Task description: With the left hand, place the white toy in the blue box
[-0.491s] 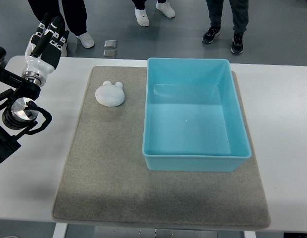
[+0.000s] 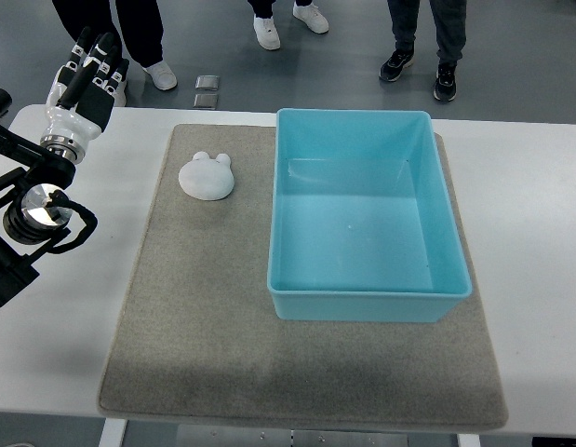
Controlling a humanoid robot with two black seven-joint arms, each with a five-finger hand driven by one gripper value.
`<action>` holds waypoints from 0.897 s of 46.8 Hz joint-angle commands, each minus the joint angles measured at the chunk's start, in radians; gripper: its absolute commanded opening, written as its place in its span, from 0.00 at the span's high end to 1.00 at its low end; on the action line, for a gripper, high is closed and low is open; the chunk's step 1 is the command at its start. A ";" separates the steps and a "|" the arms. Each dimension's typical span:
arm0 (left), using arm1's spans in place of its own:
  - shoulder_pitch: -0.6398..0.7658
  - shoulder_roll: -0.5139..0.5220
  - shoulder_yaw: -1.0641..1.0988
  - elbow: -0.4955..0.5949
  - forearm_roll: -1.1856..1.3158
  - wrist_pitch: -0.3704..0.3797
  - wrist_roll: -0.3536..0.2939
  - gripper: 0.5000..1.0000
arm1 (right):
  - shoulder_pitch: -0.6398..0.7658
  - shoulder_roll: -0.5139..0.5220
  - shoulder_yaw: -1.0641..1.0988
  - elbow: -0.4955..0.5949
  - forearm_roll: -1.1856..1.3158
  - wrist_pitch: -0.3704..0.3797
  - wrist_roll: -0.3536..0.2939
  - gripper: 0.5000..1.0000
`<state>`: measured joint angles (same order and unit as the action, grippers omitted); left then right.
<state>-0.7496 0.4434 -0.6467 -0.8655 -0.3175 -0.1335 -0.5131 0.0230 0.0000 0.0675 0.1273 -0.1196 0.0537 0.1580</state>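
White and broad, the surface (image 2: pixel 539 279) carries a grey mat (image 2: pixel 194 326), on whose right half stands the empty blue box (image 2: pixel 367 303). Farther back on the mat's left part lies the white toy (image 2: pixel 207 176), well apart from the box and touched by nothing. Beyond it at the far left corner, the left robot hand (image 2: pixel 86 70) hovers with fingers (image 2: pixel 100 51) extended, holding nothing, while people's shoes (image 2: pixel 267 32) stand on the floor behind.
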 commanded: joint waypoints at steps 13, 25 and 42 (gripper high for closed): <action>0.000 -0.002 -0.002 0.003 -0.002 -0.001 -0.001 0.00 | 0.000 0.000 0.000 0.000 0.000 0.000 0.000 0.13; 0.000 0.000 -0.001 0.003 0.000 -0.011 0.001 0.00 | 0.000 0.000 0.000 0.000 0.000 0.000 0.000 0.13; 0.003 -0.002 0.007 0.019 0.000 -0.017 0.001 0.00 | 0.000 0.000 0.000 0.000 0.000 0.000 0.000 0.13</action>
<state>-0.7471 0.4418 -0.6402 -0.8543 -0.3176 -0.1477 -0.5123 0.0230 0.0000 0.0675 0.1273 -0.1196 0.0537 0.1580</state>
